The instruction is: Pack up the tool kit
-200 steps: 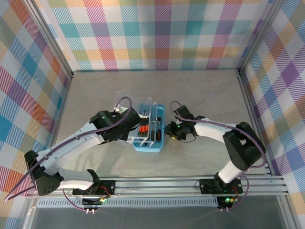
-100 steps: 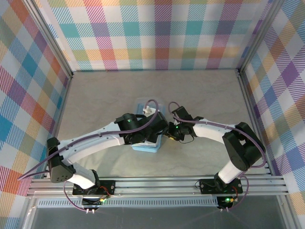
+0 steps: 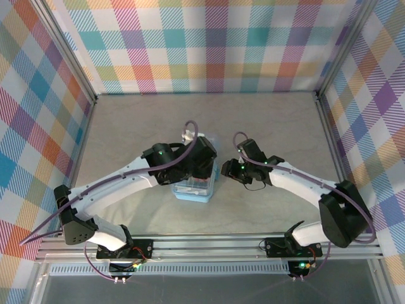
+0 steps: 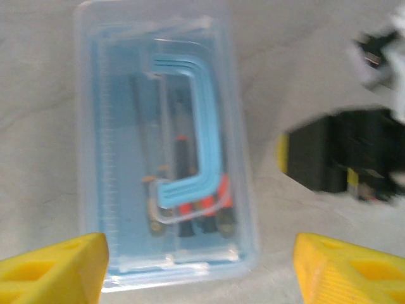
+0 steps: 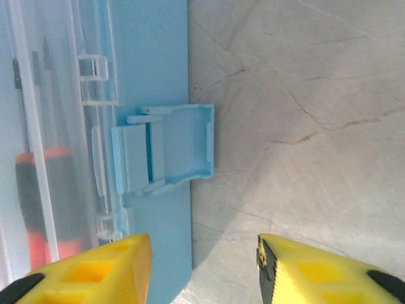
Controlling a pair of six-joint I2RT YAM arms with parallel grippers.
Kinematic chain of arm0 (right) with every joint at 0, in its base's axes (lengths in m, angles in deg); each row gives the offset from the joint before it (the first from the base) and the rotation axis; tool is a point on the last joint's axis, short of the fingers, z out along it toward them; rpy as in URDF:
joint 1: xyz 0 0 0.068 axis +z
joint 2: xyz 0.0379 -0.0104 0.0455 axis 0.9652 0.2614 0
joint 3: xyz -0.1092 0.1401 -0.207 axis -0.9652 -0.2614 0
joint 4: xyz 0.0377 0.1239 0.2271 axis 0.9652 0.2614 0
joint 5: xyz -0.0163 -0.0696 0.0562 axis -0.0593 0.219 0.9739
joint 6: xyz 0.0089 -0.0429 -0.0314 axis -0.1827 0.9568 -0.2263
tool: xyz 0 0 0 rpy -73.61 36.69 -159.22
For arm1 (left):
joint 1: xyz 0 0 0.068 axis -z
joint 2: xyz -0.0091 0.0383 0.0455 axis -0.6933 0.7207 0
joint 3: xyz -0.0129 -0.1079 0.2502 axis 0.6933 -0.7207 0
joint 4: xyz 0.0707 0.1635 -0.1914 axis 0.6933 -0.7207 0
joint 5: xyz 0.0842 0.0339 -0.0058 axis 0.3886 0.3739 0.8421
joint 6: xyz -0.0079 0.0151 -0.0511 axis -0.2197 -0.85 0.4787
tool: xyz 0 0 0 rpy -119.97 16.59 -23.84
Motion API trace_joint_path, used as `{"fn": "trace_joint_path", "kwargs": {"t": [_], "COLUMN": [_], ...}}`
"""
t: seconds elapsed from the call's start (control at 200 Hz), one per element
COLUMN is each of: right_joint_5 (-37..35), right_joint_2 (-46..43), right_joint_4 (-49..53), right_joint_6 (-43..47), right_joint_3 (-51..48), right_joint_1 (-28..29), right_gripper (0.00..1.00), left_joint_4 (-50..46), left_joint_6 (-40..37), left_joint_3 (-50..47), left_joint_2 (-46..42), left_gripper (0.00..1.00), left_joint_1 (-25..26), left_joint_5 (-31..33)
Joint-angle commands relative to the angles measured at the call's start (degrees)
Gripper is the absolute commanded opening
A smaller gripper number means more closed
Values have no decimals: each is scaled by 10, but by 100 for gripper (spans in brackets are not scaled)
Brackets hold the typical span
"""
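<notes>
The tool kit case [image 4: 114,190] lies flat on the table with its clear lid down and its light-blue handle [image 4: 202,120] folded on top. Slim screwdrivers [image 4: 190,206] with black and orange handles show through the lid. My left gripper [image 4: 199,272] hovers over the case's near end, open, with one yellow fingertip on each side and nothing between them. From above, the left arm covers most of the case [image 3: 193,192]. My right gripper [image 5: 202,272] is open at the case's right side, just short of the light-blue latch [image 5: 166,150], which sticks out unfastened. An orange-black screwdriver [image 5: 44,196] shows through the case's wall.
The right gripper [image 4: 335,161] appears as a dark blurred block right of the case. Only the right gripper stands at the case's right edge. Bare marbled tabletop [image 5: 304,95] stretches right of the case, and checkered walls [image 3: 202,44] enclose the table.
The clear lid, open a second ago, now lies shut. My left arm swung over the case and its gripper opened wide. The right gripper opened a little and drew slightly right.
</notes>
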Motion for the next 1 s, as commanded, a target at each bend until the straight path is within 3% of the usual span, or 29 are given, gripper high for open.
{"fn": "trace_joint_path", "kwargs": {"t": [0.0, 0.16, 0.42, 0.625, 0.995], "right_joint_5": [-15, 11, 75, 109, 147], "right_joint_2": [-47, -109, -140, -116, -31], "right_joint_4": [36, 30, -3, -33, -83], "right_joint_6": [37, 51, 56, 60, 66], "right_joint_3": [-31, -80, -125, -128, -96], "right_joint_1": [-8, -39, -66, -72, -76], "right_gripper": [54, 65, 73, 72, 73], "left_joint_4": [-37, -34, -29, 13, 94], "left_joint_6": [-39, -86, -112, -113, -141], "left_joint_3": [3, 19, 38, -7, -88], "left_joint_2": [-1, 41, 125, 153, 119], "left_gripper": [82, 86, 86, 83, 85], "left_joint_1": [-50, -95, -130, -157, -171], "left_joint_5": [-10, -59, -54, -50, -174]}}
